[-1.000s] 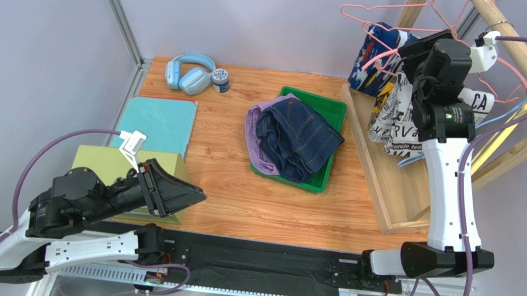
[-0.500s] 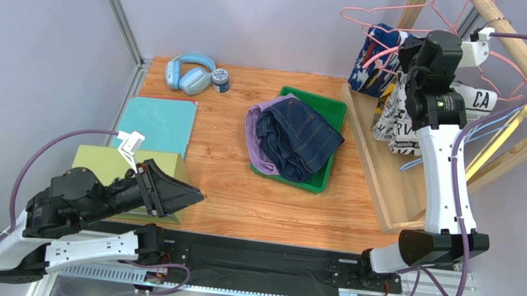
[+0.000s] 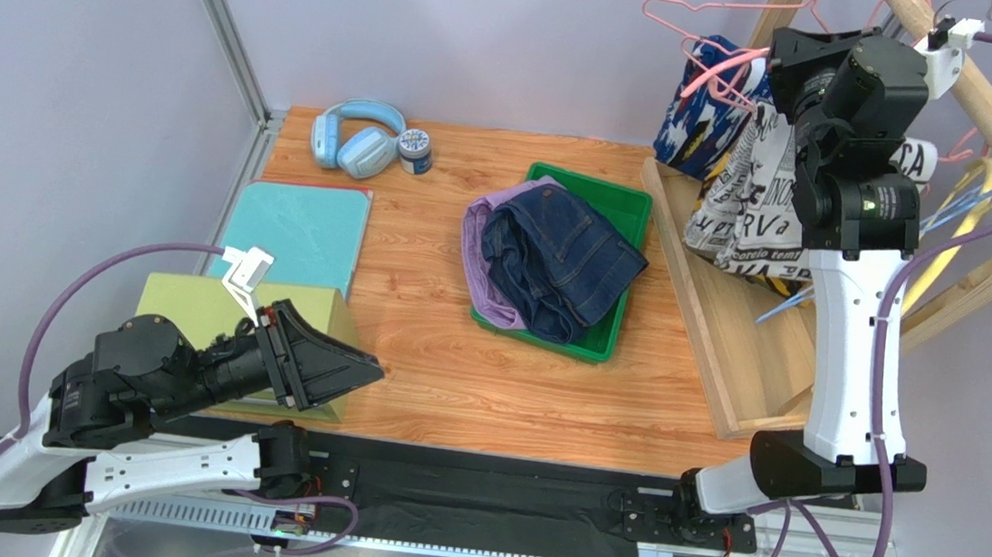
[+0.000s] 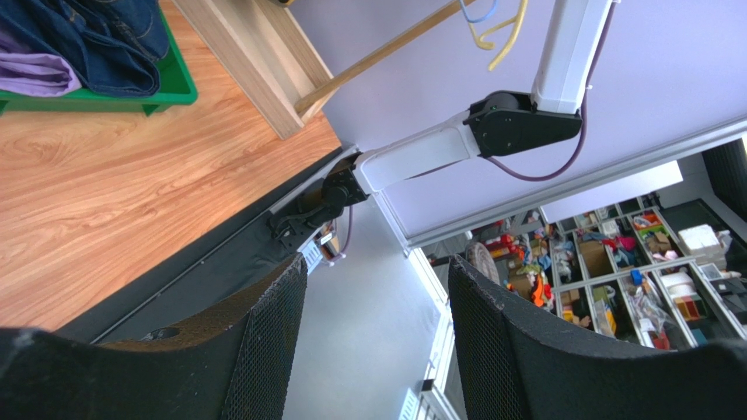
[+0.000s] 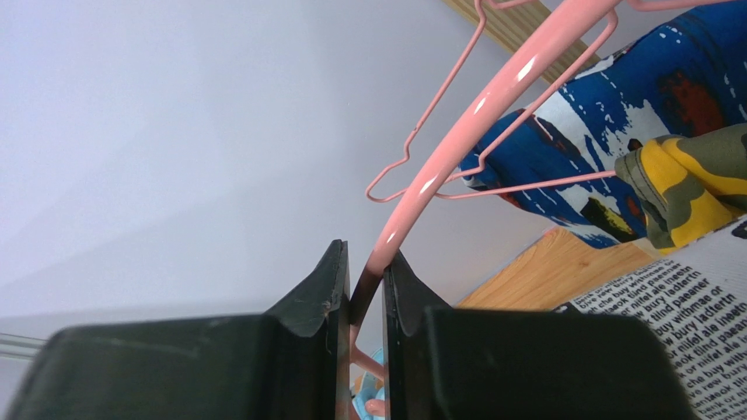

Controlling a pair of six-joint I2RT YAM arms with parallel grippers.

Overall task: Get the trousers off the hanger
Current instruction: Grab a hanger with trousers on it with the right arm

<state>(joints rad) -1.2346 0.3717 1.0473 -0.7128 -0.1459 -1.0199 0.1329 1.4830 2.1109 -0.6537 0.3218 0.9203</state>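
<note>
Left fingers (image 4: 263, 341): spread, empty, held low at the desk's (image 3: 426, 354) 8 o'clock.
Denim trousers (image 3: 558, 257), purple trousers (image 3: 479, 229): piled in green tray (image 3: 625, 202).
Right fingers (image 5: 320, 289): clamped on pink hanger (image 5: 491, 96); a firm hold is advised while cloth is slid off.
Newsprint trousers (image 5: 693, 289): draped at the fingers' 4 o'clock, not touched.

2 white arms (image 3: 850, 354) with black joints and purple cables (image 3: 39, 344)
</note>
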